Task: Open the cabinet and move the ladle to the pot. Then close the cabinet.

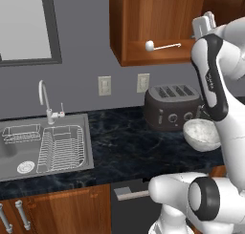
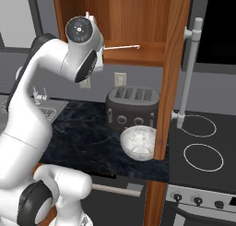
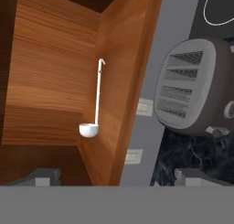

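The ladle (image 1: 161, 46) lies flat on the bottom shelf of the open cabinet (image 1: 125, 27), its thin handle running along the shelf's length and its small rounded bowl at the end nearer the sink (image 1: 45, 144). Its hooked tip points toward the stove side, as the right base view also shows (image 2: 120, 47). In the hand view the ladle (image 3: 94, 104) sits ahead of the claw (image 3: 117, 176) and slightly off to the side of the midline, well apart from both fingertips, with nothing between them.

The claw's 2 fingers stand wide apart and hold nothing. Because the hand is rolled, the handle runs up and down the hand view rather than across it. I judge the fingers would need to straddle the rod across its thin width, so the wrist's roll against that long axis matters most.

The cabinet door (image 2: 168, 73) stands swung out beside the stove (image 2: 200, 142). A toaster (image 1: 173, 106) and a white bowl (image 1: 202, 133) sit on the counter (image 1: 124, 147) below.
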### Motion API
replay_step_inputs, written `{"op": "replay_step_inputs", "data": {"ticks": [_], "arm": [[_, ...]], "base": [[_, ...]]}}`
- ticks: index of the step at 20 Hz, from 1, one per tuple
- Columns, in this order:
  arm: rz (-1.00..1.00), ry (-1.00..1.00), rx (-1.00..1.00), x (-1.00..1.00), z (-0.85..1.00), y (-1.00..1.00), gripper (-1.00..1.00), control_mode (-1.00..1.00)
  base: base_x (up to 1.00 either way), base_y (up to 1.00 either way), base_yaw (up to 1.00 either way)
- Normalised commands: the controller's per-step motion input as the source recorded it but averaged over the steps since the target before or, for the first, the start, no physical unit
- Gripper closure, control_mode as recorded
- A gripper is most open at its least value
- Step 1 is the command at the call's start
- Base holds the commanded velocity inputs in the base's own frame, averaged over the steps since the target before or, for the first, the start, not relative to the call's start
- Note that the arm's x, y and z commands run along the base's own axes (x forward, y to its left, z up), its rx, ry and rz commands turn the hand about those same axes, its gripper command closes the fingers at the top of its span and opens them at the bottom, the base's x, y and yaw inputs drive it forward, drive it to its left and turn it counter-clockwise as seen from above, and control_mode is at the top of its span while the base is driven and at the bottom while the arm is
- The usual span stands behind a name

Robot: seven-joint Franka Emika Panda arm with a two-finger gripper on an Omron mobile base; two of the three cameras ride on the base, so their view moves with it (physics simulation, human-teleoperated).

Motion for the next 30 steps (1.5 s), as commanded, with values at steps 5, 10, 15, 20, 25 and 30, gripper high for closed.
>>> {"op": "replay_step_inputs", "data": {"ticks": [5, 10, 15, 20, 25, 30], "arm": [[0.00, 0.01, 0.04, 0.21, 0.00, -0.04, -1.00, -1.00], [0.00, 0.01, 0.02, 0.26, 0.00, -0.08, -1.00, -1.00], [0.00, 0.00, 0.02, 0.25, 0.00, -0.07, -1.00, -1.00], [0.00, 0.00, 0.06, 0.23, 0.00, 0.00, -1.00, -1.00], [0.00, 0.00, 0.07, 0.29, 0.00, 0.00, -1.00, -1.00], [0.00, 0.00, 0.04, 0.33, 0.00, 0.00, -1.00, -1.00]], "base": [[0.00, 0.00, 0.00], [0.00, 0.00, 0.00], [0.00, 0.00, 0.00], [0.00, 0.00, 0.00], [0.00, 0.00, 0.00], [0.00, 0.00, 0.00]]}}
